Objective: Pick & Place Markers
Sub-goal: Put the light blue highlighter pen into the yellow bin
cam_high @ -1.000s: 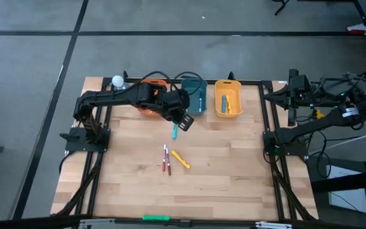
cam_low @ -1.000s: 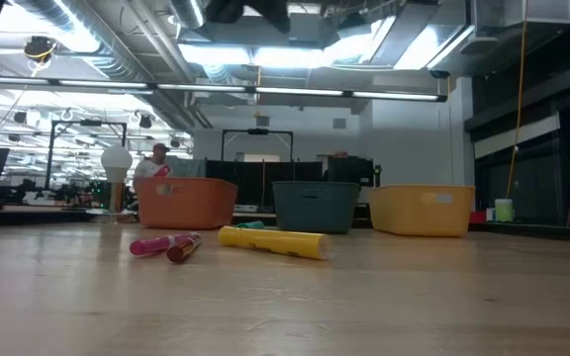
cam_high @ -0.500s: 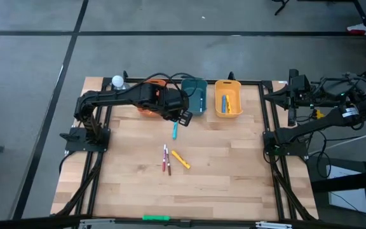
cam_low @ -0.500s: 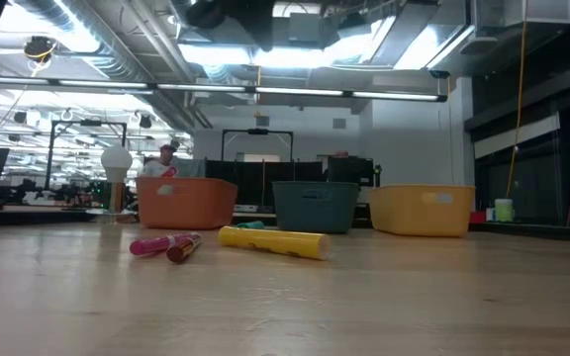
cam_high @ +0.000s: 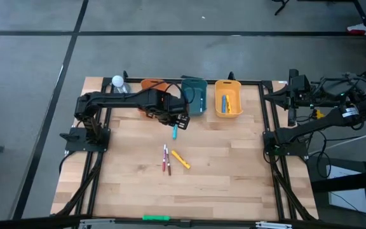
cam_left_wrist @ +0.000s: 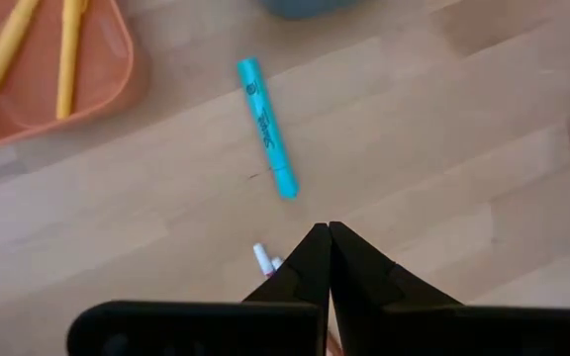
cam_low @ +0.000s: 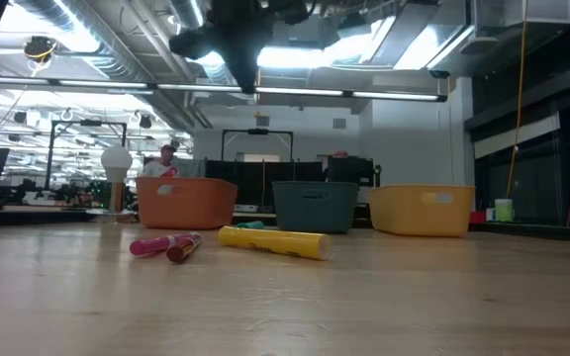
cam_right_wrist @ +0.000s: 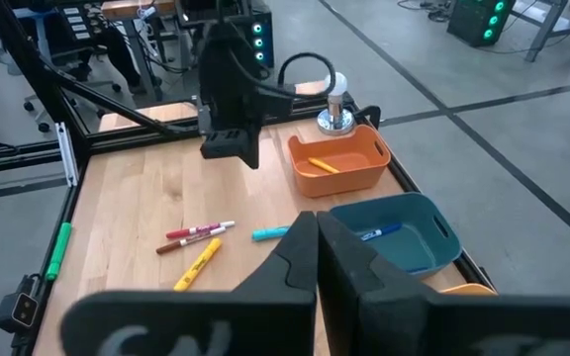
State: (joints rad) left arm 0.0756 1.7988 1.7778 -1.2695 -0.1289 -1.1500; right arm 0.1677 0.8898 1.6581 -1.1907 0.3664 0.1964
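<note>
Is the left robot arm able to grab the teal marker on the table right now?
Probably yes. The left gripper hangs shut high above the teal marker, which lies alone on bare wood with nothing blocking it. It must open first.

Bright overhead glare, soft shadows, blurry foreground

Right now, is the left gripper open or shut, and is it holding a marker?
Shut and empty: the left gripper has its fingertips pressed together with nothing between them, above the teal marker lying on the table.
</note>
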